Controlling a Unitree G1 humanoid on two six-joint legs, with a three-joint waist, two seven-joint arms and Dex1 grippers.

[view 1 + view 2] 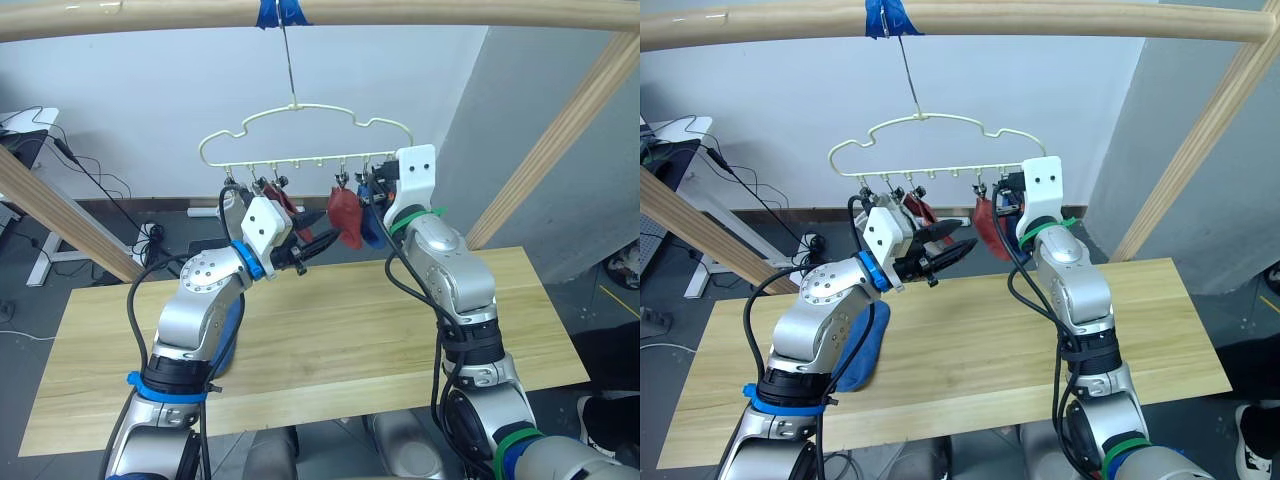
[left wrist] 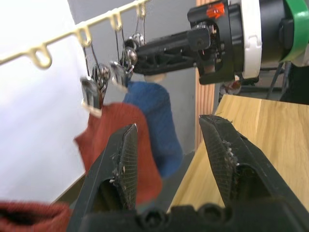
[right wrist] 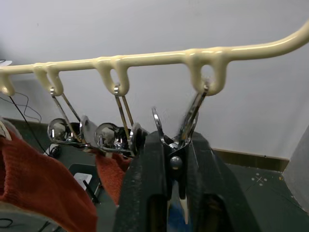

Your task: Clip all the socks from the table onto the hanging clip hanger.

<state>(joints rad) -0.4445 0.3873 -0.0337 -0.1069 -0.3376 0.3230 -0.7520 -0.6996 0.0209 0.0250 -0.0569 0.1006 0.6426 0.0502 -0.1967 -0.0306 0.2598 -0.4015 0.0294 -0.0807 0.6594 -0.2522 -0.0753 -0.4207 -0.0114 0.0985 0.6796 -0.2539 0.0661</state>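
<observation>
Under the clip hanger [image 1: 300, 140], the right gripper [image 3: 170, 159] pinches a metal clip [image 3: 186, 125]; the left gripper [image 2: 169, 154] gapes empty. The blue sock [image 1: 855, 350] on the table [image 1: 350, 330] looks light, limp; grab its cuff.

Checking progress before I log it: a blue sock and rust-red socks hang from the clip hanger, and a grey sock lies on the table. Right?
Not quite: the sock on the table is blue, as the right eye view shows. The hanger part stands.
</observation>
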